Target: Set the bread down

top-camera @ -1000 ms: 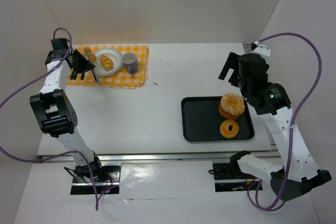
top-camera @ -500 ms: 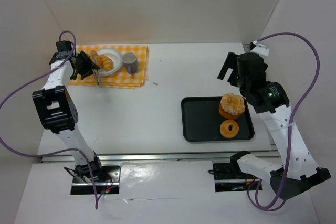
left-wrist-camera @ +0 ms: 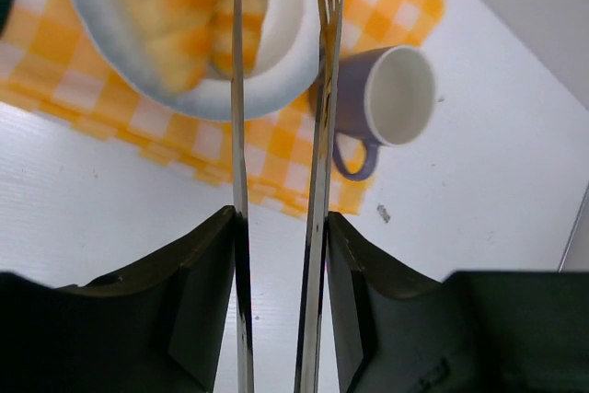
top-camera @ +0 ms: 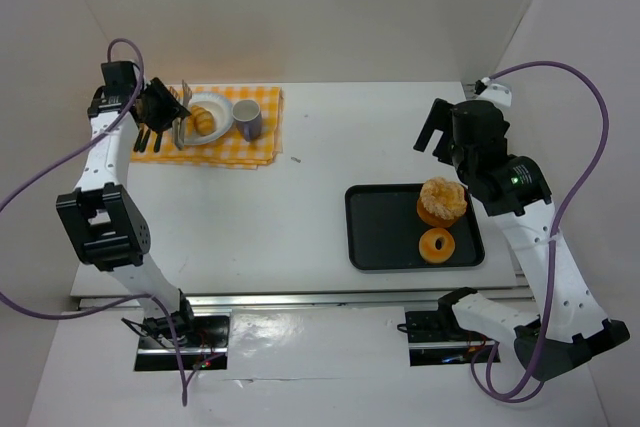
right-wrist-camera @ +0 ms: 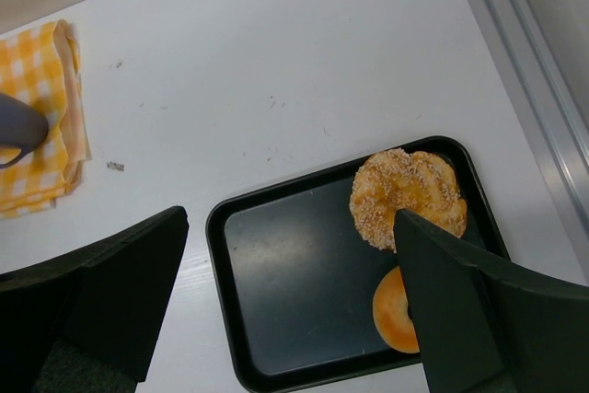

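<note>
A yellow bread [top-camera: 203,121] lies on the white plate [top-camera: 222,129] on the checked cloth at the far left; in the left wrist view the bread [left-wrist-camera: 175,34] is blurred on the plate [left-wrist-camera: 276,80]. My left gripper [top-camera: 155,117] is part open on metal tongs [top-camera: 184,117], whose two blades [left-wrist-camera: 319,135] stand apart, their tips over the plate with nothing between them. My right gripper [top-camera: 440,133] is open and empty, hovering above the far end of the black tray [top-camera: 380,237].
A purple mug [top-camera: 247,119] stands right of the plate on the yellow checked cloth [top-camera: 260,149]. The tray [right-wrist-camera: 276,292] holds a sesame bread ring [right-wrist-camera: 396,190] and a smooth bagel [right-wrist-camera: 391,310]. White walls close the back and sides.
The tongs carried a piece of bread right from beside the plate to over it. The bread now lies on the plate and the blades are empty. The right arm has not moved.
</note>
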Controlling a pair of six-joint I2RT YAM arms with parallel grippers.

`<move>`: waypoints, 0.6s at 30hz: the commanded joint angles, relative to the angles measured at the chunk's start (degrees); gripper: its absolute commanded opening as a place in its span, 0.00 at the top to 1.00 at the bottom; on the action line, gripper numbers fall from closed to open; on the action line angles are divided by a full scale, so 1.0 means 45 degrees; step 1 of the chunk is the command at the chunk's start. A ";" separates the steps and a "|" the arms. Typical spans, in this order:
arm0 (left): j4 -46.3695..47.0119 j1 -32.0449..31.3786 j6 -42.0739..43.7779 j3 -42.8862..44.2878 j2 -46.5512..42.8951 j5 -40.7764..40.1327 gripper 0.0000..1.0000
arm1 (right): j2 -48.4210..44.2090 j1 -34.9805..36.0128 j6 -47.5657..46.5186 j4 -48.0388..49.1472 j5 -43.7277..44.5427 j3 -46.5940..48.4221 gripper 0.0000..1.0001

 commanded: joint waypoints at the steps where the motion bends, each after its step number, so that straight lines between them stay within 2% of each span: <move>1: -0.0038 -0.0103 0.0397 0.0907 -0.0870 -0.0137 0.46 | -0.0150 -0.0071 0.0033 0.0719 -0.0103 0.0110 0.00; 7: -0.0040 -0.0394 0.0746 0.0791 -0.1161 -0.0137 0.51 | -0.0150 -0.0071 0.0033 0.0719 -0.0103 0.0109 0.00; 11: -0.0177 -0.2188 0.2074 0.0518 -0.1824 0.0195 0.51 | -0.0267 -0.0071 0.0033 0.0719 -0.0103 0.0109 0.00; 12: -0.0177 -0.3256 0.2522 0.0285 -0.2040 0.0021 0.51 | -0.0267 -0.0071 0.0033 0.0719 -0.0103 0.0109 0.00; 14: -0.0022 -0.4433 0.2643 -0.0788 -0.2450 -0.0369 0.51 | -0.0267 -0.0071 0.0033 0.0719 -0.0103 -0.0009 0.00; 15: -0.0020 -0.5560 0.2643 -0.1140 -0.2607 -0.0990 0.51 | -0.0267 -0.0071 0.0033 0.0835 -0.0103 -0.0009 0.00; 18: 0.0154 -0.7205 0.2643 -0.2429 -0.2745 -0.1796 0.52 | -0.0267 -0.0071 0.0033 0.0836 -0.0219 -0.0009 0.00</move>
